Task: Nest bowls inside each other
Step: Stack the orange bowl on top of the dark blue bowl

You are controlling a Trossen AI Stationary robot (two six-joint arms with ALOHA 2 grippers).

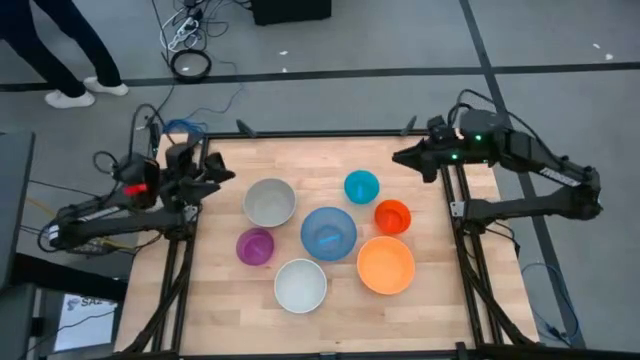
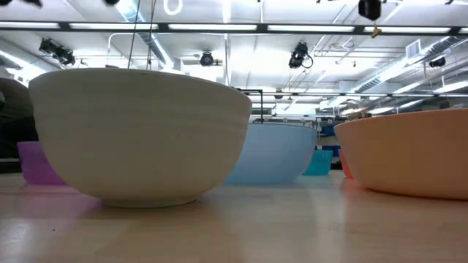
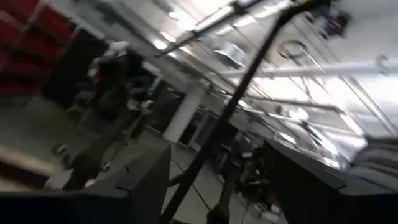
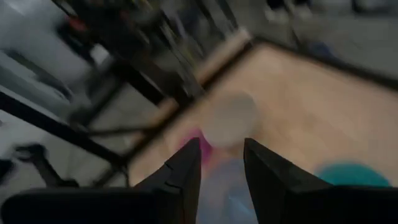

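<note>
Seven bowls stand on their bases on the wooden table (image 1: pixel 230 300), apart from one another. They are grey (image 1: pixel 269 201), teal (image 1: pixel 361 186), red-orange (image 1: pixel 392 216), blue (image 1: pixel 328 232), purple (image 1: pixel 255 246), orange (image 1: pixel 385 265) and white (image 1: pixel 300 285). The low view shows the white bowl (image 2: pixel 139 135) nearest, with the blue bowl (image 2: pixel 274 153) and orange bowl (image 2: pixel 409 153) behind. My left gripper (image 1: pixel 222 171) is raised over the table's left edge, open and holding nothing (image 3: pixel 214 186). My right gripper (image 1: pixel 400 157) is raised near the far right corner, open with a narrow gap (image 4: pixel 222 168), and slants down toward the bowls.
Dark frame posts run along the table's left and right edges. A person's legs (image 1: pixel 60 50) and cables (image 1: pixel 190 62) are on the floor beyond the far edge. Bare wood lies along the near edge and at the far middle.
</note>
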